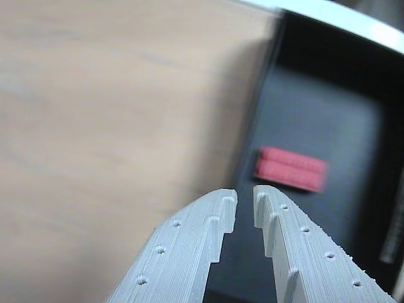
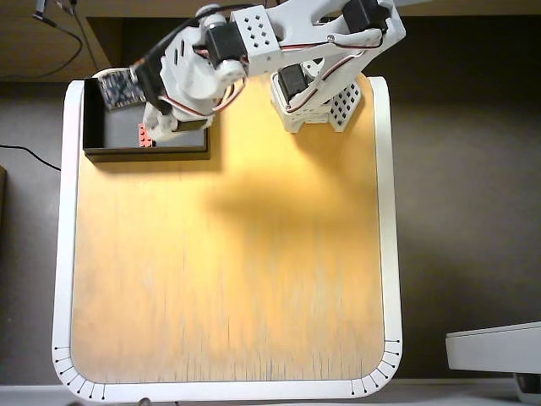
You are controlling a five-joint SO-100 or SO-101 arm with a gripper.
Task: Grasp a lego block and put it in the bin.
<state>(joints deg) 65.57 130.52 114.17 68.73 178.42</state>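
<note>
The lego block lies flat on the dark floor of the bin. Nothing holds it. In the wrist view it sits just past the tips of the fingers, a little up and to the right of them. There is a clear bit of dark floor between the tips and the block, and they are well above it, not touching.

The block's long side runs left to right in the wrist view, tipped down a bit at the right end. The gap between the two fingers points away toward the block, so the long side lies across that line.

The fingers are open only a small way. The gap between the tips is thin, and nothing is in it. They hold nothing.

In the overhead view the bin sits at the far left corner of the table. The arm reaches over the right part of the bin and hides the fingers there. A bit of the red block peeks out near the bin's front wall, just under the arm.

I think the block is already where the task wants it. The fingers only need to move away from the bin without bumping the block or the wall.
</note>
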